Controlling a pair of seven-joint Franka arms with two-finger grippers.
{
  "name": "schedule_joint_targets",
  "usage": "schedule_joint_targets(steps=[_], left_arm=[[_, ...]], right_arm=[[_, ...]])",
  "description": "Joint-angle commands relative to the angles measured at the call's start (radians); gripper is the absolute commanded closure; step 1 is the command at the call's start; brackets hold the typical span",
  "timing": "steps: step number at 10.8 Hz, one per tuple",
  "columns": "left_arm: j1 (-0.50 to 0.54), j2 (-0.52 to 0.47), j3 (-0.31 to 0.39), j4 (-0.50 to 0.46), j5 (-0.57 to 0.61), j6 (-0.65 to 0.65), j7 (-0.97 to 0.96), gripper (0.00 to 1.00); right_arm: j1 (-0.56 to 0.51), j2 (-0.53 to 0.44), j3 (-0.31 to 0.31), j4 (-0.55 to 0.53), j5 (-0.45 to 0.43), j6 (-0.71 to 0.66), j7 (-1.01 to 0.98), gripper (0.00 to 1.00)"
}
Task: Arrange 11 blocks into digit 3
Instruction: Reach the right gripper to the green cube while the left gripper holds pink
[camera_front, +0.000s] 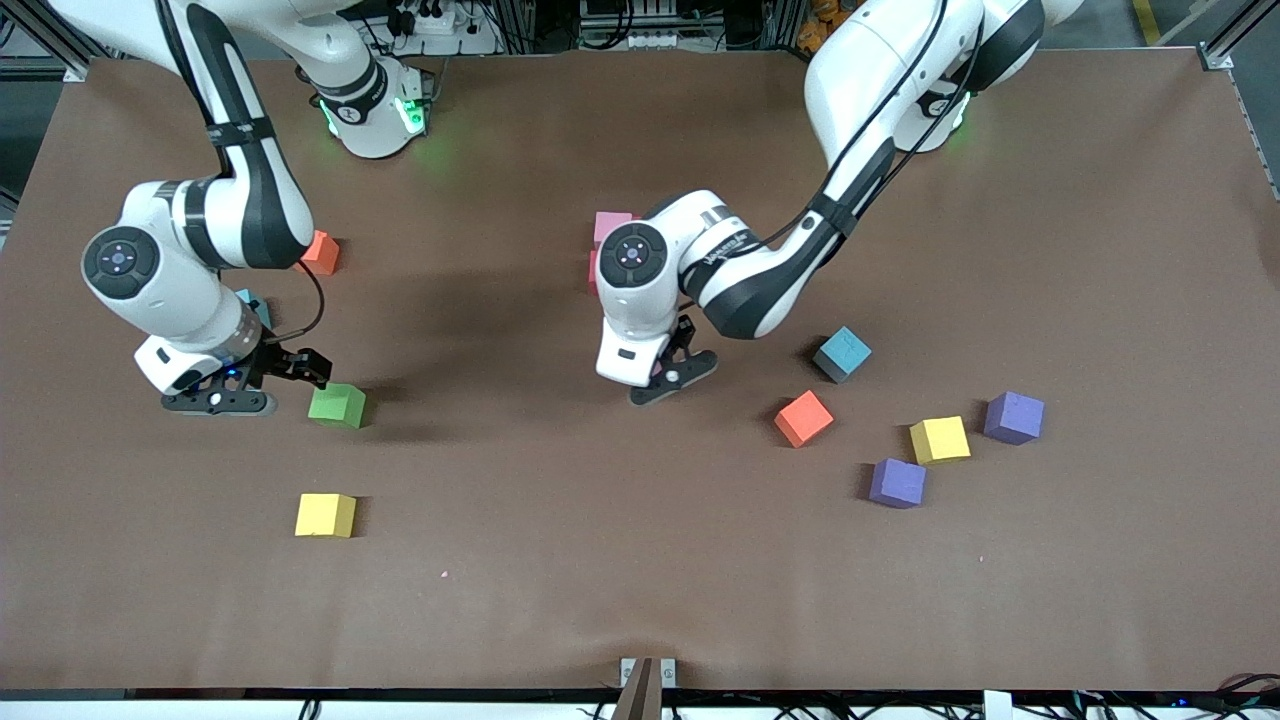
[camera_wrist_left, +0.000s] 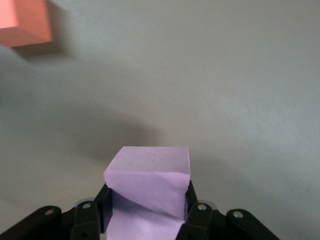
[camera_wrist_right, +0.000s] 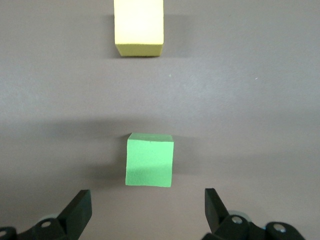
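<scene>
Across the desk (camera_front: 640, 600): plain brown matte cover, with most of the blocks scattered singly over it.
Room edge: metal frame rails and cables (camera_front: 430, 20) along the robots' side.
Right arm's end: orange block (camera_front: 321, 252) beside the right arm's elbow; light blue block (camera_front: 256, 305) mostly hidden under its wrist.
Right end effector (camera_wrist_right: 147, 200): fingers spread wide, well above the desk, with the green block (camera_wrist_right: 150, 159) just ahead of the gap, untouched.
Yellow block (camera_front: 325, 515): nearer the front camera than the green one, well apart from it.
Middle: pink block (camera_front: 612, 226) with a reddish block (camera_front: 594, 270) touching it, both partly covered by the left arm.
Left end effector (camera_wrist_left: 147, 212): over the middle of the desk, pinching a pale pink block (camera_wrist_left: 150, 172) between its pads.
Left arm's end: teal block (camera_front: 841, 353), red-orange block (camera_front: 803, 418), purple block (camera_front: 897, 483), second yellow block (camera_front: 939, 439) and second purple block (camera_front: 1013, 417), loosely grouped and not touching.
</scene>
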Motion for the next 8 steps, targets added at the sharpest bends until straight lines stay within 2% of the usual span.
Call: schedule_joint_targets(steps=[1, 5, 8], left_arm=[[0.049, -0.052, -0.008, -0.076, -0.024, -0.018, -0.106, 0.54], [0.161, -0.112, -0.01, -0.159, -0.056, -0.021, -0.186, 0.53], [0.191, -0.15, -0.01, -0.198, -0.061, -0.019, -0.188, 0.53]], right_arm=[[-0.061, -0.021, 0.019, -0.09, -0.013, 0.108, -0.059, 0.0], [-0.161, 0.029, 0.098, -0.093, -0.011, 0.14, -0.069, 0.0], [-0.17, 0.092, 0.123, -0.087, 0.002, 0.199, -0.047, 0.0]])
